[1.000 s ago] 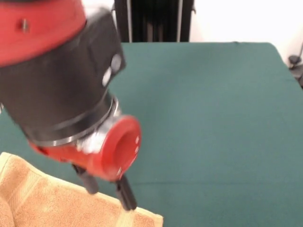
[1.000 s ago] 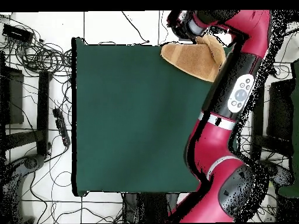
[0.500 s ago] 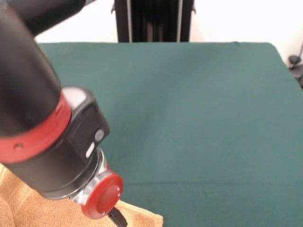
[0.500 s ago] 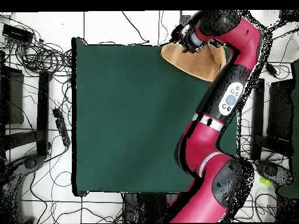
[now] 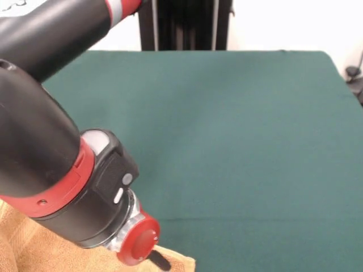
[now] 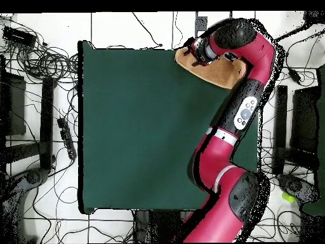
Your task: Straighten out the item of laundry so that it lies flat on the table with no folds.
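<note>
The green-covered bench stretches bare across most of the front view, while the red and black arm reaches from its base at 6 o'clock in the overhead view up to the corner at about 1 o'clock. There the orange-yellow towel lies bunched against the bench's edge, part of it hidden beneath the wrist; in the front view it shows only at 7 o'clock, a rumpled strip under the arm. The end effector is above the towel's hemmed edge, but the wrist covers its fingers, so whether they are apart, together or clamped on cloth cannot be told.

The step in hand appears to be taking hold of an edge of the towel to draw it out. Done well, it calls for a grip on a single layer at the hem or a corner, not on a bunched fold, then a low, steady pull toward the open middle of the bench so the cloth drags flat behind instead of lifting and doubling over. Because the towel sits at the very edge, a pull outward risks sliding it off; a pull inward looks safer.
</note>
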`<state>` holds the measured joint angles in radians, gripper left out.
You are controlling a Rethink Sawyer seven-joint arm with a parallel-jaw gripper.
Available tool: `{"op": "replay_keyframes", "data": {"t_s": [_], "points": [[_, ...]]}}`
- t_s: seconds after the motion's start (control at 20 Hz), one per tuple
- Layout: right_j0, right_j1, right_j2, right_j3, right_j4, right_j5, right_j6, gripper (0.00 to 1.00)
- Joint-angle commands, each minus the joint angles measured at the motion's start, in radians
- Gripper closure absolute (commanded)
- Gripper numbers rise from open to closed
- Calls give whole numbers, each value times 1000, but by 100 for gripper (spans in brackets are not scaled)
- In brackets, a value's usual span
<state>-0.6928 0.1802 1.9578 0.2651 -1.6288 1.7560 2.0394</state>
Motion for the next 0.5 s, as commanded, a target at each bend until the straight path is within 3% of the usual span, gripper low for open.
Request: {"op": "replay_keyframes", "data": {"t_s": [0.05, 0.3, 0.5], "points": [[-20, 100, -222, 101, 161, -98, -52, 0], [-18, 162, -312, 89, 203, -117, -86, 0], [-29, 209, -399, 111, 222, -283, -97, 0]]}}
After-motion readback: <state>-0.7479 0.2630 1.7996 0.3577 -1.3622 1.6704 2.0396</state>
